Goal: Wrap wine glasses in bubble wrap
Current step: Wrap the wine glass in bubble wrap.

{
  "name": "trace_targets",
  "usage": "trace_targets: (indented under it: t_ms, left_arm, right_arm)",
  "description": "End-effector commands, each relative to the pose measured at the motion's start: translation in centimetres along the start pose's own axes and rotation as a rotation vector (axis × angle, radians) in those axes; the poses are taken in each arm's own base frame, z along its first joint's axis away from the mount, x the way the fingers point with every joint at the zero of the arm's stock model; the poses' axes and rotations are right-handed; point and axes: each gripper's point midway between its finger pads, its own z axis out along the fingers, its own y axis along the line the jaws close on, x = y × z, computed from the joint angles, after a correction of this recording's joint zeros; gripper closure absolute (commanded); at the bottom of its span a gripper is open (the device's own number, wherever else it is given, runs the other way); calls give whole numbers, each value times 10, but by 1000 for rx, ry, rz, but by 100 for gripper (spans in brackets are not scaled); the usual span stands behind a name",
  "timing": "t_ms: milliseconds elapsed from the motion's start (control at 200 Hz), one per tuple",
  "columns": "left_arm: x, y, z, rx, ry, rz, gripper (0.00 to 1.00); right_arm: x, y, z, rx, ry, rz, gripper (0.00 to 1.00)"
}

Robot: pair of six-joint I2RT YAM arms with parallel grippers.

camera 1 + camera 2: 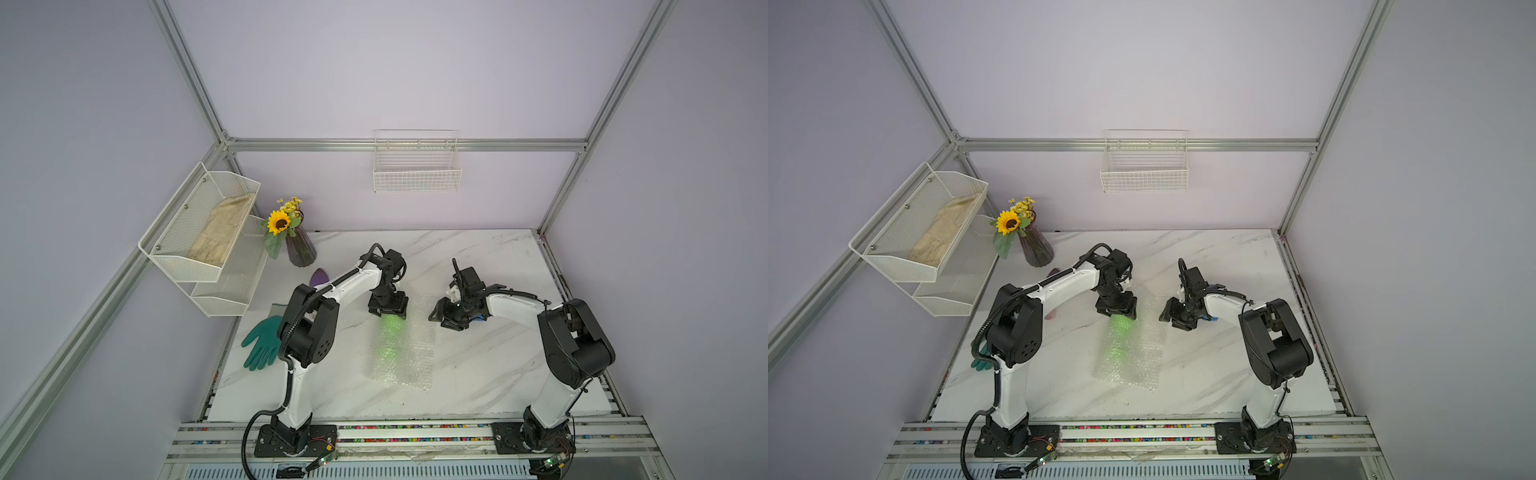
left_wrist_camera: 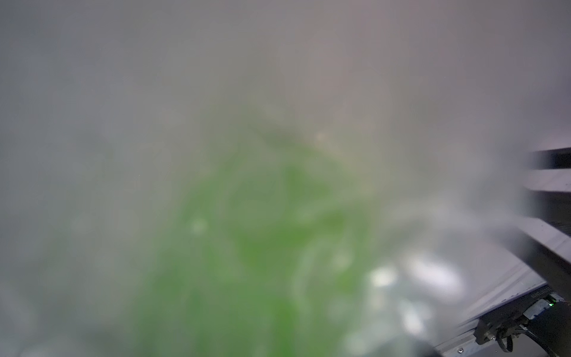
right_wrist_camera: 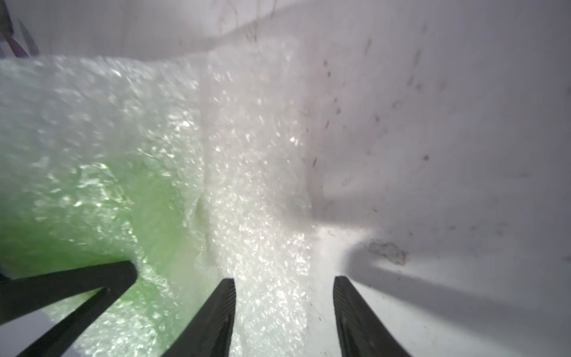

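The lime-green wine glass point(image 1: 390, 337) point(image 1: 1119, 341) lies on its side mid-table, rolled inside the clear bubble wrap point(image 1: 411, 361) point(image 1: 1140, 365). My left gripper point(image 1: 388, 312) point(image 1: 1116, 311) points down over the roll's far end, with a jaw on each side of the wrapped glass. Its wrist view is only a green blur of the wine glass point(image 2: 262, 247) close to the lens. My right gripper point(image 1: 440, 319) point(image 1: 1169, 318) point(image 3: 284, 296) hangs open just right of the roll. The loose edge of the bubble wrap point(image 3: 256, 185) lies between its fingers, unpinched, beside the wine glass point(image 3: 148, 197).
A purple vase with a sunflower point(image 1: 300, 247) stands at the back left of the marble table point(image 1: 498, 365). A green glove point(image 1: 262, 343) lies at the left edge, below white mesh shelves point(image 1: 203, 232). A wire basket point(image 1: 417, 174) hangs on the back wall.
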Motion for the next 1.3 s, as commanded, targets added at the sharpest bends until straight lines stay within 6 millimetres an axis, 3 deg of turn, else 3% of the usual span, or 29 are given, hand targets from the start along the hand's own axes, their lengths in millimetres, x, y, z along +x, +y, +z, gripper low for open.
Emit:
trace_targets:
  t_ms: [0, 120, 290, 460, 590, 720, 895, 1090, 1290]
  left_arm:
    - [0, 12, -4, -114, 15, -11, 32]
    - [0, 10, -4, -145, 28, -5, 31]
    - [2, 7, -4, -153, 37, -10, 31]
    - [1, 4, -4, -140, 37, -21, 31]
    - [-1, 0, -5, -120, 33, -31, 31]
    - [-5, -12, -4, -51, 23, -36, 31]
    - [-9, -31, 2, 83, 12, -59, 34]
    - [-12, -39, 9, 204, -13, -94, 36]
    - [-13, -31, 11, 271, -42, -136, 31]
  right_arm:
    - [6, 6, 10, -62, 28, -17, 46]
    - [13, 8, 20, -128, 53, 6, 50]
    - [10, 11, 24, -168, 39, 14, 66]
    - [2, 23, 15, -196, 0, -5, 86]
    - [-5, 36, -5, -205, -57, -39, 100]
    - [-13, 60, -27, -252, -96, -74, 100]
    - [-15, 90, -41, -345, -97, -94, 100]
    - [-12, 112, -39, -421, -73, -97, 100]
    - [-9, 126, -27, -458, -55, -92, 100]
